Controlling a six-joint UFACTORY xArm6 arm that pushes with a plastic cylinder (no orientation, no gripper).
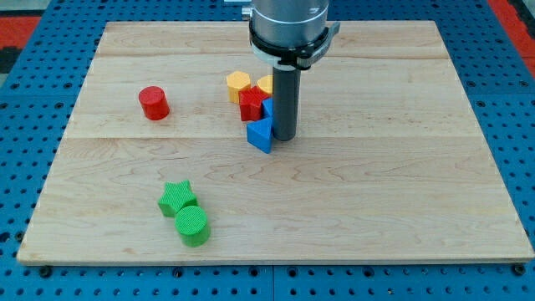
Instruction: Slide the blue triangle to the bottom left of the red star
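i see the blue pegboard base [33, 100] running around all sides, and on it the pale wooden board [376, 201], the largest thing in play. next in size is the arm's grey mount [288, 25], coming in from the far edge at the middle, with the dark rod [285, 100] dropping straight down from it. there are no jaws on this rig to be open or closed, only the rod; my tip [284, 138] rests on the board just right of the block cluster.

the cluster sits a little far of the board's centre. the blue triangle [260, 135] is its nearest piece, touching or just beside my tip on the tip's left. the red star [252, 104] is right behind it, on the far side and slightly left, the two touching or nearly so. a second blue block [267, 109] shows as a sliver between the red star and the rod; i cannot make out its shape. a yellow hexagon-like block [238, 84] stands at the far left of the cluster, against the red star, and another yellow block [265, 84] peeks out beside the rod, mostly hidden.

well apart to the left stands a red cylinder [154, 103]. near the front left, a green star [177, 198] and a green cylinder [192, 226] sit touching, the cylinder nearer and slightly right.
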